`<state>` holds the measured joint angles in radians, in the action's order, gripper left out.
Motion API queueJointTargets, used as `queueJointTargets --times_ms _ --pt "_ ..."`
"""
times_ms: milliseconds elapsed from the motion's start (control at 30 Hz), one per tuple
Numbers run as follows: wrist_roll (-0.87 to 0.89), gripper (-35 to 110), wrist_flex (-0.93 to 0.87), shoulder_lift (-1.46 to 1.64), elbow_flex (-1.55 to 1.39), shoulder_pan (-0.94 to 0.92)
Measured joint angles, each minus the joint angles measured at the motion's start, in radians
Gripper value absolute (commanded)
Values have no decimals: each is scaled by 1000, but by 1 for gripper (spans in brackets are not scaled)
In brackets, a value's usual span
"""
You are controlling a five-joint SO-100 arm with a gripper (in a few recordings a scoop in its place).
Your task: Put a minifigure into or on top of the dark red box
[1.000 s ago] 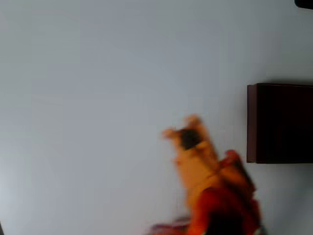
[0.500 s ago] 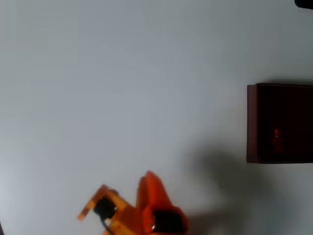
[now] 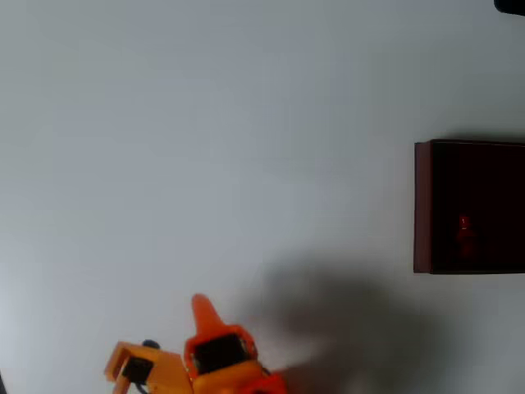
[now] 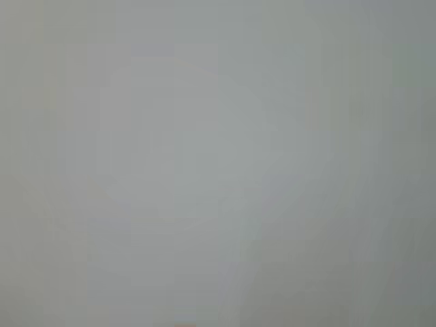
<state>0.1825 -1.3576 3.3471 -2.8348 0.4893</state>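
My claw (image 3: 205, 316) sits at the near edge of the white table (image 3: 205, 123) in the overhead view, well apart from the box (image 3: 422, 205) at the right edge. Inside the box's nearly black interior a faint red shape shows, small against the dark floor: the minifigure (image 3: 465, 232), lying toward the box's near left corner, clear of the maroon walls as far as I can tell. One orange fingertip of mine points toward the far side; the other finger is not plain to see from above, so I cannot tell how wide I stand open, and I see nothing between my fingers. My orange arm (image 3: 143, 369) runs off the near edge, and my shadow falls on the table between me and the box. The wrist view gives a blurred, pale grey field, with no fingers and no object to make out. I judge the figure rests where the task wants it, inside the box, and that I am parked low and out of the way because nothing is left to carry.
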Motion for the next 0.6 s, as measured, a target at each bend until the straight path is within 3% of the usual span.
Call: queueJointTargets --times_ms 300,600 --pt "-57 0 48 40 -186 153" --pt "-72 0 26 46 -189 170"
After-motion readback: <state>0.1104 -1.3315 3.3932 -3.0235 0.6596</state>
